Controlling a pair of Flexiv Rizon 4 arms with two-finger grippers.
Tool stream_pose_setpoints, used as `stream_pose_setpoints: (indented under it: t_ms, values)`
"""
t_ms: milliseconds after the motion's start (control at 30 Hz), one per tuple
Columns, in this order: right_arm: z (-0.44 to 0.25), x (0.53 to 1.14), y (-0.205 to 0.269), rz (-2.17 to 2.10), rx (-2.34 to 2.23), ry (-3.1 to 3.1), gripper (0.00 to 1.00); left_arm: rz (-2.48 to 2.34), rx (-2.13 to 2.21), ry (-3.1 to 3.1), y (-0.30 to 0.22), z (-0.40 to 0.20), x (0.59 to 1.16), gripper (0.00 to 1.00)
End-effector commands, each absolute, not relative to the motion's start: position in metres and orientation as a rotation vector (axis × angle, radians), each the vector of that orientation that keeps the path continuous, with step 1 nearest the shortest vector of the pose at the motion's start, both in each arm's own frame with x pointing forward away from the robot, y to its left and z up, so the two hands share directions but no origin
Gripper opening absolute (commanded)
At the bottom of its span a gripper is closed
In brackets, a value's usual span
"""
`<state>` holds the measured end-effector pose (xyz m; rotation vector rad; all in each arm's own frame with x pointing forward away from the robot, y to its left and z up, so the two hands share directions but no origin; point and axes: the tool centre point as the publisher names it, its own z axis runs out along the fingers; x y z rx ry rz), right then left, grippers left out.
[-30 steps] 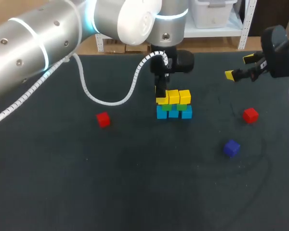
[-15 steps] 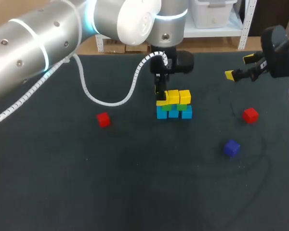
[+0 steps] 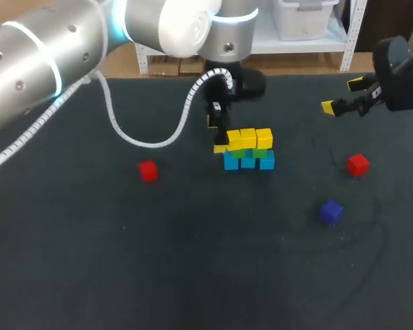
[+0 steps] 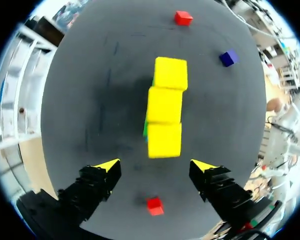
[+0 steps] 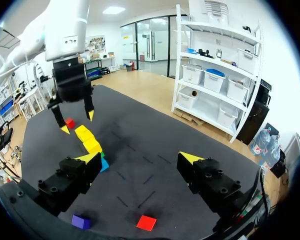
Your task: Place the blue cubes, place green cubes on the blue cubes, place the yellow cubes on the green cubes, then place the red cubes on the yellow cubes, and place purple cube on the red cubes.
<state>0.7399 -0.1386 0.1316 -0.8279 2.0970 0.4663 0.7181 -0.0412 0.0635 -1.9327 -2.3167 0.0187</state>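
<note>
Can see the left end of the stack point(image 3: 249, 150) from above, though the left fingers point(image 3: 217, 135) hang right beside that corner. From the left wrist camera only the yellow cubes point(image 4: 164, 114) show properly, three in a row, with a sliver of the green cubes point(image 4: 145, 131) poking out at the side. The bottom layer is out of sight there. The head view shows the blue cubes point(image 3: 248, 162) at the bottom, green on them and yellow on top. The big left arm point(image 3: 55, 62) blocks the far left corner of the surface point(image 3: 193, 261).

Loads of open room in front of the stack and on both sides. One red cube point(image 3: 148, 170) sits well off to the left, the other red cube point(image 3: 358, 164) off to the right, and the purple cube point(image 3: 331, 211) is nearer the front right.

The left fingers are spread apart with nothing in them, and the yellow row is just ahead of the gap. The right fingers point(image 3: 341, 96) are wide apart too, empty, up by the far right edge, well away from the stack
</note>
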Motion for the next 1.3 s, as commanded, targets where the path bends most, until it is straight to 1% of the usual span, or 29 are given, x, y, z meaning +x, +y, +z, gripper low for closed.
stream_pose_setpoints:
  t_ms: [33,100,133,233,267,300,333,367,433,500,567,600,633,767,833,867,1100,1300]
  values:
    - [0.131,0.74,-0.14,0.474,-0.83,2.093,1.0,0.032,-1.841,-2.415,-0.015,0.071,0.703,0.92]
    - [0.131,0.74,-0.14,0.474,-0.83,2.093,1.0,0.026,-1.765,-2.461,-0.004,0.071,0.698,0.91]
    - [0.131,0.74,-0.14,0.474,-0.83,2.093,1.0,0.023,-1.725,-2.484,0.001,0.07,0.695,0.84]
    - [0.131,0.74,-0.14,0.474,-0.83,2.093,1.0,0.042,-1.559,-2.574,0.017,0.065,0.688,0.67]
    - [0.131,0.74,-0.14,0.474,-0.83,2.093,1.0,0.058,-1.494,-2.61,0.022,0.063,0.687,0.58]
    - [0.131,0.74,-0.14,0.474,-0.83,2.093,1.0,0.056,-1.436,-2.643,0.027,0.06,0.686,0.61]
    - [0.131,0.74,-0.14,0.474,-0.83,2.093,1.0,0.05,-1.391,-2.67,0.031,0.057,0.686,0.75]
    - [0.131,0.74,-0.14,0.474,-0.83,2.093,1.0,0.056,-1.353,-2.696,0.035,0.054,0.685,0.76]
    - [0.131,0.74,-0.14,0.474,-0.83,2.093,1.0,0.047,-1.293,-2.721,0.04,0.049,0.683,0.75]
    - [0.131,0.74,-0.14,0.474,-0.83,2.093,1.0,0.034,-1.271,-2.72,0.044,0.043,0.681,0.76]
    - [0.131,0.74,-0.14,0.474,-0.83,2.093,1.0,0.059,-1.242,-2.729,0.048,0.043,0.679,0.74]
    - [0.131,0.74,-0.14,0.474,-0.83,2.093,1.0,0.059,-1.244,-2.729,0.05,0.046,0.677,0.75]
    - [0.131,0.74,-0.14,0.474,-0.83,2.093,1.0,0.064,-1.253,-2.724,0.052,0.049,0.674,0.8]
    - [0.131,0.74,-0.14,0.474,-0.83,2.093,1.0,0.074,-1.291,-2.692,0.058,0.054,0.662,0.83]
    - [0.131,0.74,-0.14,0.474,-0.83,2.093,1.0,0.079,-1.336,-2.673,0.059,0.053,0.657,0.97]
    - [0.131,0.74,-0.14,0.474,-0.83,2.093,1.0,0.08,-1.35,-2.666,0.06,0.053,0.656,1.0]
    - [0.131,0.74,-0.14,0.474,-0.83,2.093,1.0,0.064,-1.466,-2.619,0.068,0.049,0.651,1.0]
    - [0.131,0.74,-0.14,0.474,-0.83,2.093,1.0,0.09,-1.456,-2.61,0.072,0.04,0.649,1.0]
